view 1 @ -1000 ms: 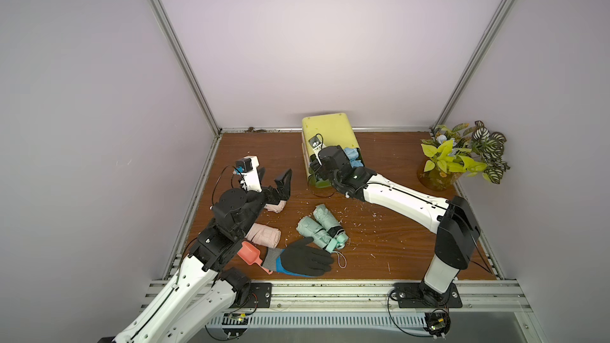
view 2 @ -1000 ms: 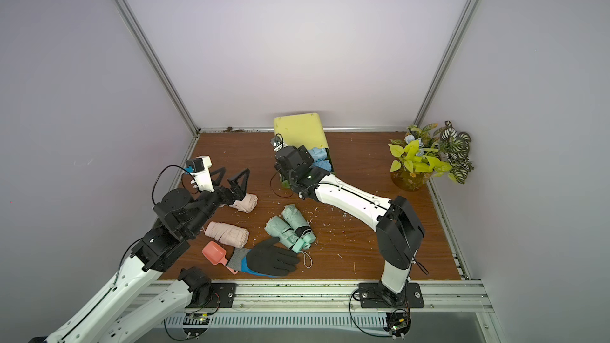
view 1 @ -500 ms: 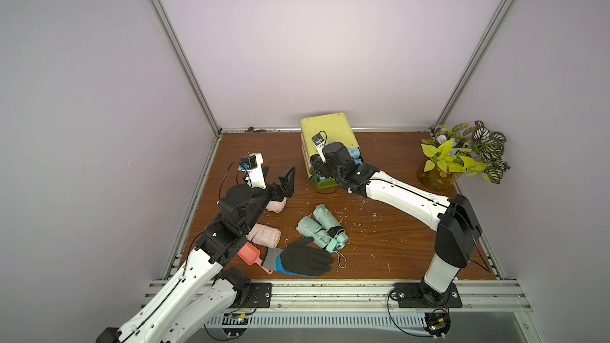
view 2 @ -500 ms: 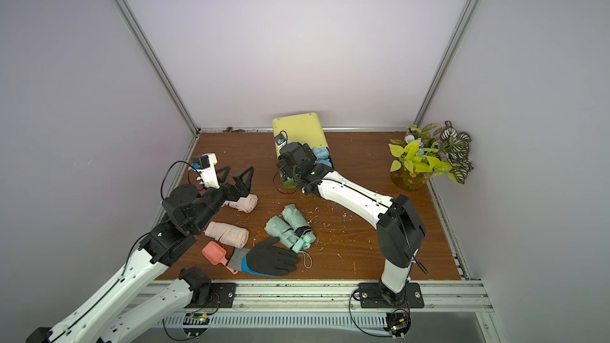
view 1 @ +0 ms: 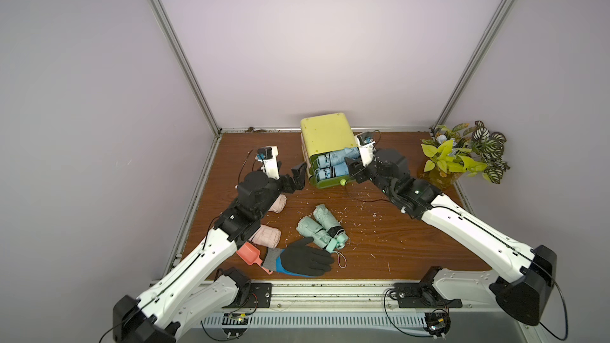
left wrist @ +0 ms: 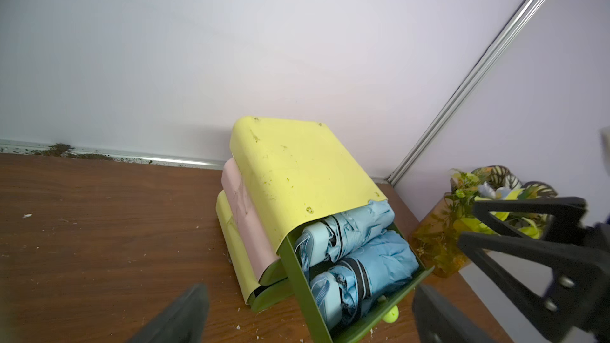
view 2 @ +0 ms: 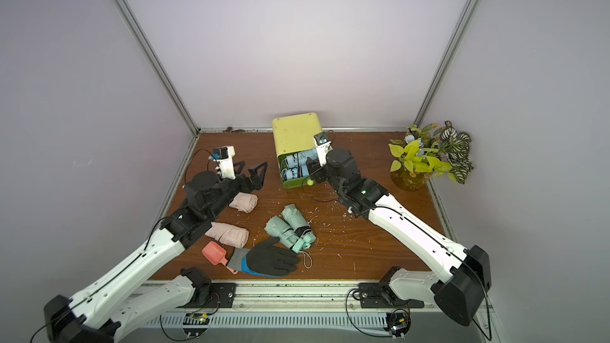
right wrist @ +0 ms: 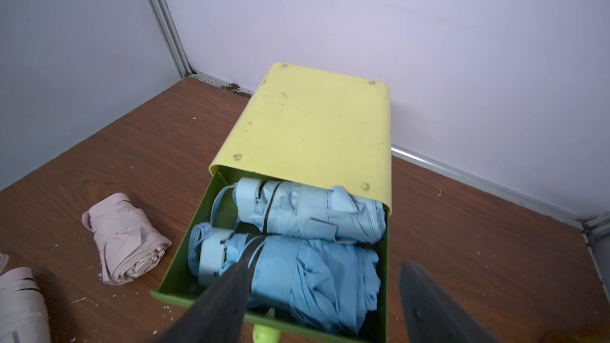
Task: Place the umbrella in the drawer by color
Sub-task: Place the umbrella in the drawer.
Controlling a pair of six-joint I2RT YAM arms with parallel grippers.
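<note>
Top view: blue umbrellas (view 1: 333, 170) lie in the open green drawer (view 1: 325, 184) by the desk's (view 1: 379, 235) back edge. Left wrist: left pincer (left wrist: 310, 292) gapes wide, empty. Right wrist: right pincer (right wrist: 323, 263) is spread wide above the drawer.

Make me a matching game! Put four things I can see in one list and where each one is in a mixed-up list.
Things:
1. blue umbrellas
2. mint umbrellas
3. glove
4. plant

Places:
A. by the scoop
B. in the open drawer
C. back corner of the table
D. middle of the table

Pairs: 1-B, 2-D, 3-A, 4-C
</note>
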